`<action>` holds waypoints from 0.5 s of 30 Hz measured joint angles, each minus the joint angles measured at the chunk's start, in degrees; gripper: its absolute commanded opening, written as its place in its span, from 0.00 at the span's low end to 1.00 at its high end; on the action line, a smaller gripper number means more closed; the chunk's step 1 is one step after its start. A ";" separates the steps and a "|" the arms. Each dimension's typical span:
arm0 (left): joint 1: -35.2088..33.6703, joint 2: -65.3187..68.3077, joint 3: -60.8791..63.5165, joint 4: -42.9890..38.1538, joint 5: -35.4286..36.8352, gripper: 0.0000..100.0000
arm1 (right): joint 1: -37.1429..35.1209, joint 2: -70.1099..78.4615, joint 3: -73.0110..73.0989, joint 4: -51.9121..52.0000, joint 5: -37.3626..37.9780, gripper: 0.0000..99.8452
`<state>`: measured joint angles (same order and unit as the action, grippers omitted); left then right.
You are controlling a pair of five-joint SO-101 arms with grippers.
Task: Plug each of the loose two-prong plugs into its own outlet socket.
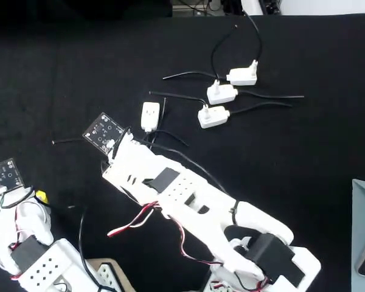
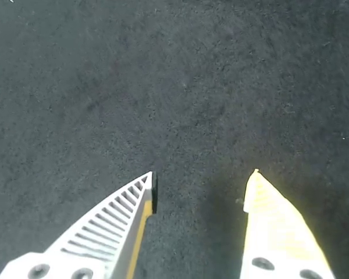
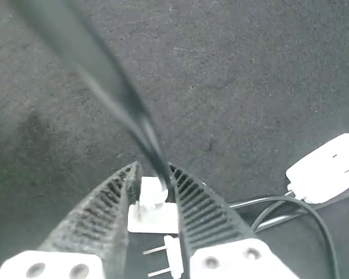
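The right gripper (image 3: 153,168) has its fingers nearly together, apparently pinching a white two-prong plug (image 3: 153,216). The plug's black cable (image 3: 93,75) rises out between them. A pair of metal prongs (image 3: 157,260) shows just under the fingers, pointing away from the socket; I cannot tell whether they belong to the held plug.

The white outlet socket (image 1: 149,115) lies flat on the black table cloth (image 1: 61,73), just beyond the right arm's tip and slightly to its right. Its long axis runs near to far, and the right wrist view shows its two slots facing up. As I judge it, the move depends on this: the plug must travel a short way far and right, with its prongs turned to meet those slots.

The left gripper (image 2: 200,174) hangs wide open and empty over bare cloth at the near left, well apart from the socket, so the right arm is the nearer one. A cluster of white plug bodies (image 1: 221,93) lies farther right.
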<state>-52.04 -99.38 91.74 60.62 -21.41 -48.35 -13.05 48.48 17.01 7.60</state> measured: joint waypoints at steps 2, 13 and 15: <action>0.00 0.00 0.00 0.00 0.00 0.25 | 0.00 0.97 0.00 -1.41 0.00 0.01; 0.00 0.00 0.00 0.00 0.00 0.25 | 0.00 4.48 0.62 -5.19 1.76 0.01; 0.00 0.00 0.00 0.00 0.00 0.25 | 0.00 4.48 0.62 -4.92 1.76 0.01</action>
<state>-52.04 -99.38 91.74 60.62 -21.41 -48.35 -8.57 49.10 12.09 9.36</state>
